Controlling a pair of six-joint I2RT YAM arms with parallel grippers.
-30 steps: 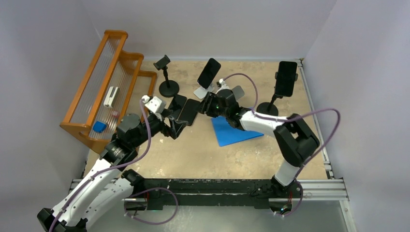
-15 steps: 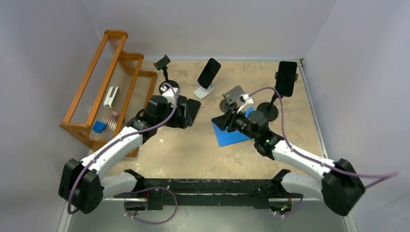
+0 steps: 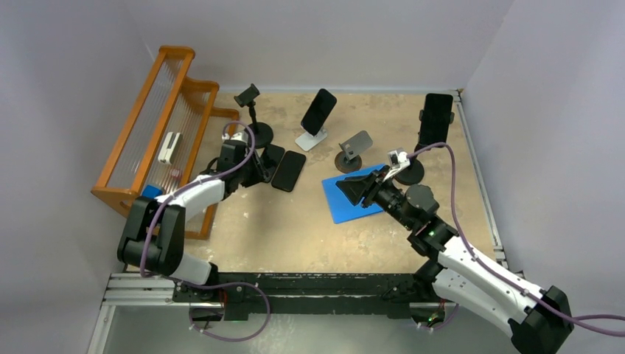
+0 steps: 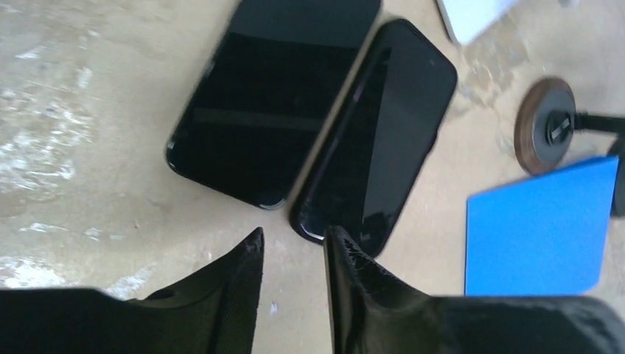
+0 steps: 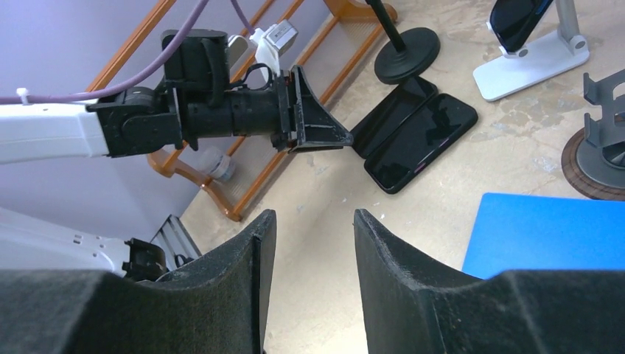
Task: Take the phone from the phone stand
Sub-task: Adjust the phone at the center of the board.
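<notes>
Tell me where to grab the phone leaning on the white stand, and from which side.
Probably pinch the phone across its long edges near the top, coming from above. It leans back on the white stand, upper half and both sides clear.

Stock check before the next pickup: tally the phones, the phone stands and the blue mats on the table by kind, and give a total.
Phone stands: 4, two of them empty
Phones: 4, two lying flat, two on stands
Blue mat: 1
Total: 9
</notes>
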